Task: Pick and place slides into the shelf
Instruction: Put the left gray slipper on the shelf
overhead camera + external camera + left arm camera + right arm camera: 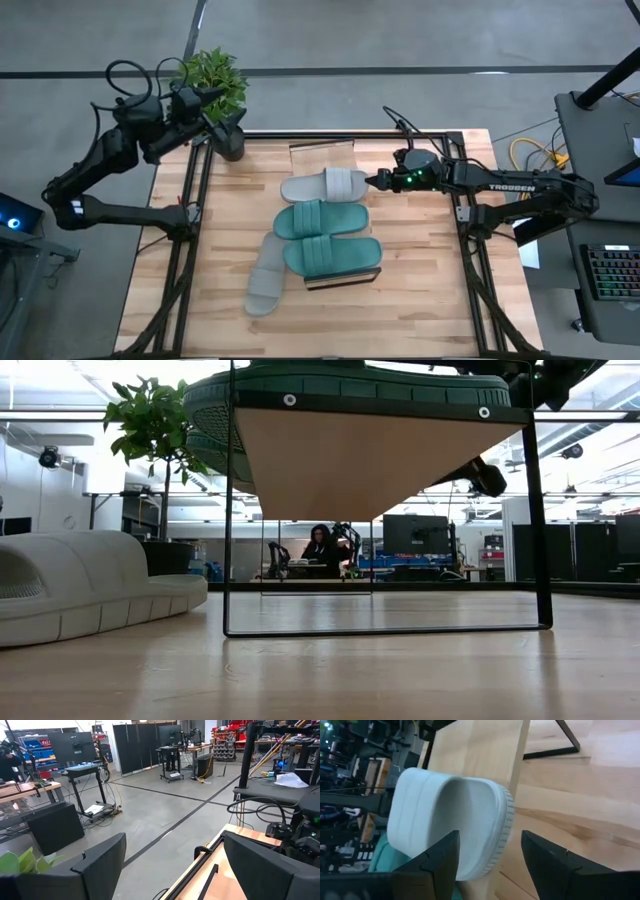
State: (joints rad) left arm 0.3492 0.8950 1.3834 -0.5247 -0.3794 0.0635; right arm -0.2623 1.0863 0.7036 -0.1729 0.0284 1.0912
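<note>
The shelf [340, 281] stands mid-table, and its plank shows from below in the low view [380, 460]. Three slides lie across its top: a grey one [325, 185] at the far end and two teal ones [320, 218] [332, 255]. The second grey slide [265, 282] rests on the table at the shelf's near left, and also shows in the low view [80, 585]. My right gripper [376, 181] is open, tilted downward, just off the right end of the far grey slide [470, 820]. My left gripper [215, 95] is open and empty beyond the table's far left corner.
A potted plant [215, 80] stands at the table's far left corner, next to my left gripper. The butcher-block table [420, 300] has bare wood right of the shelf and along the near edge. A black frame rail [465, 240] runs along each side.
</note>
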